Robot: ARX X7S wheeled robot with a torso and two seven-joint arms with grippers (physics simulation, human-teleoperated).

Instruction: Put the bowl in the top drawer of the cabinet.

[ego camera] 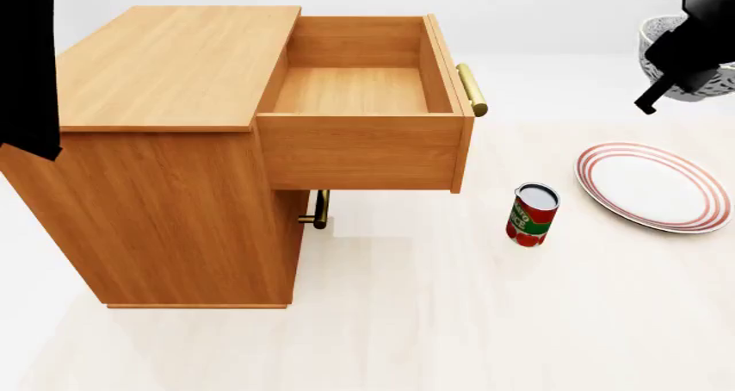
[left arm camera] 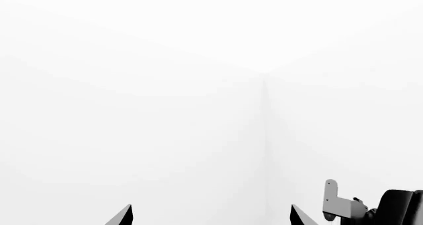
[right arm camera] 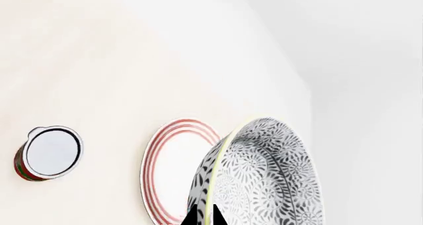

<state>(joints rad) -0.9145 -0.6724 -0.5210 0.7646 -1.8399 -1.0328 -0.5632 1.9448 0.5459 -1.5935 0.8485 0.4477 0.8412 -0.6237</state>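
The right end effector [right arm camera: 203, 216] pinched the bowl's [right arm camera: 264, 180] rim, holding it aloft beyond the red-ringed plate [ego camera: 652, 187]. A can [ego camera: 532, 214] stood between plate and cabinet [ego camera: 161, 150]; the top drawer [ego camera: 356, 89] gaped open. The left end effector [left arm camera: 211, 216] was spread wide, empty.
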